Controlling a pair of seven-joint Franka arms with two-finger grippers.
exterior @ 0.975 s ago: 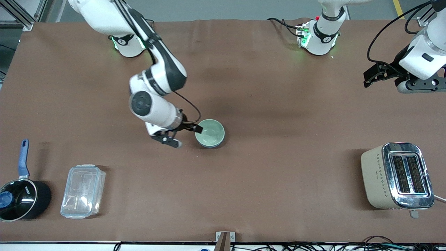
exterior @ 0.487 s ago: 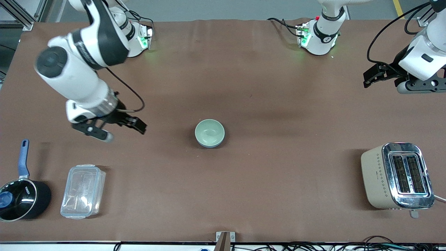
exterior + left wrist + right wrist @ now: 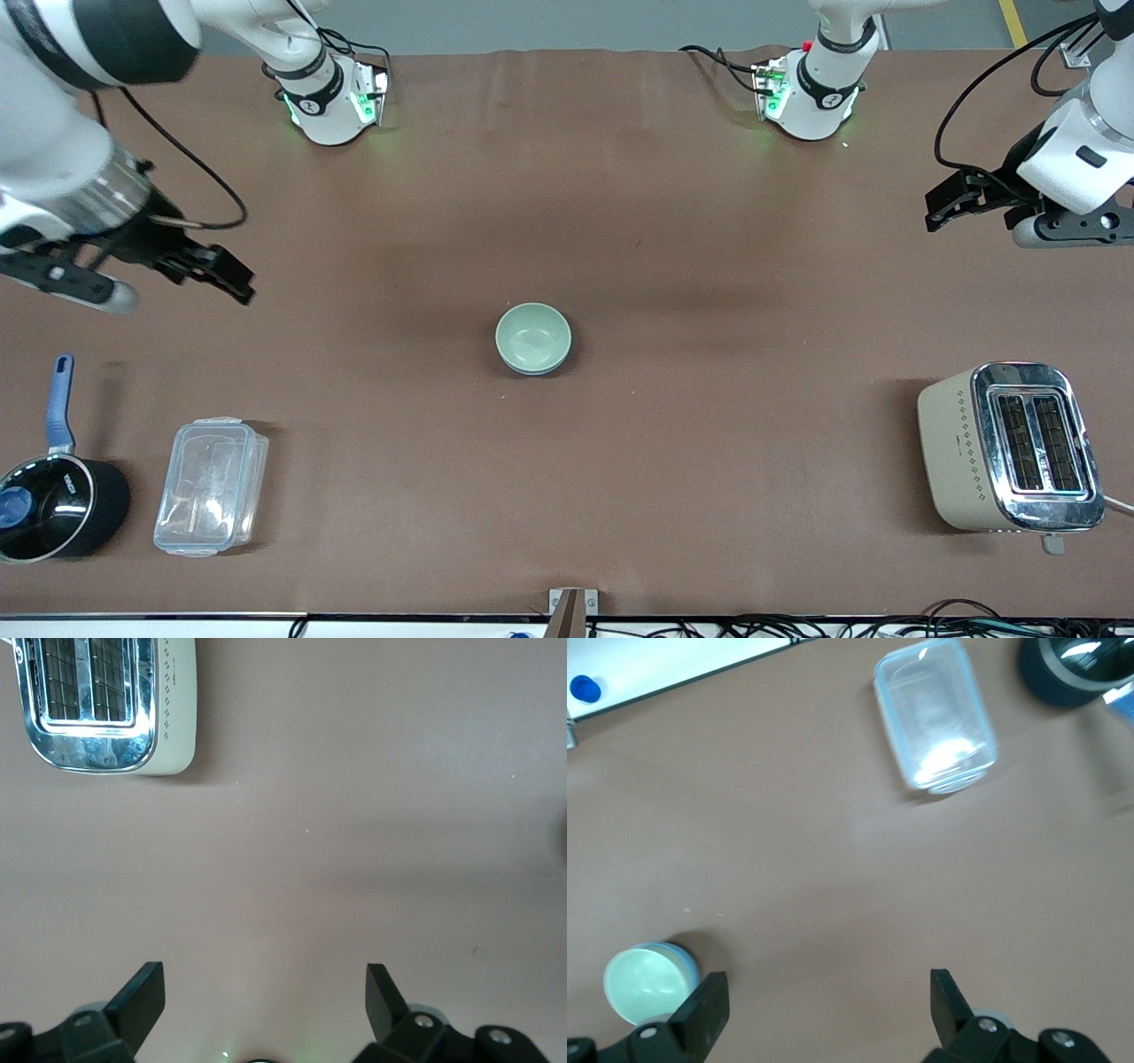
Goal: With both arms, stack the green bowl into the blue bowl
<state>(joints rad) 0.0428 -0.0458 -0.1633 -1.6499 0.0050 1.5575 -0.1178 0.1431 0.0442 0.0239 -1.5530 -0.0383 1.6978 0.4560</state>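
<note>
The pale green bowl [image 3: 532,333] sits nested inside the blue bowl [image 3: 532,369] at the middle of the table; only a thin blue rim shows under it. In the right wrist view the green bowl [image 3: 645,983] shows with the blue bowl's edge [image 3: 690,960] beside it. My right gripper [image 3: 226,273] is open and empty, raised over bare table toward the right arm's end; it also shows in its own wrist view [image 3: 829,997]. My left gripper [image 3: 943,202] is open and empty, waiting high over the left arm's end; it also shows in its own wrist view [image 3: 266,992].
A beige toaster [image 3: 1010,447] stands near the front camera at the left arm's end and shows in the left wrist view [image 3: 106,704]. A clear lidded container [image 3: 211,486] and a black saucepan with a blue handle [image 3: 53,505] sit at the right arm's end.
My right gripper was at the green bowl's rim a second ago; it has let go and swung up and away toward the right arm's end. The bowls have stayed put.
</note>
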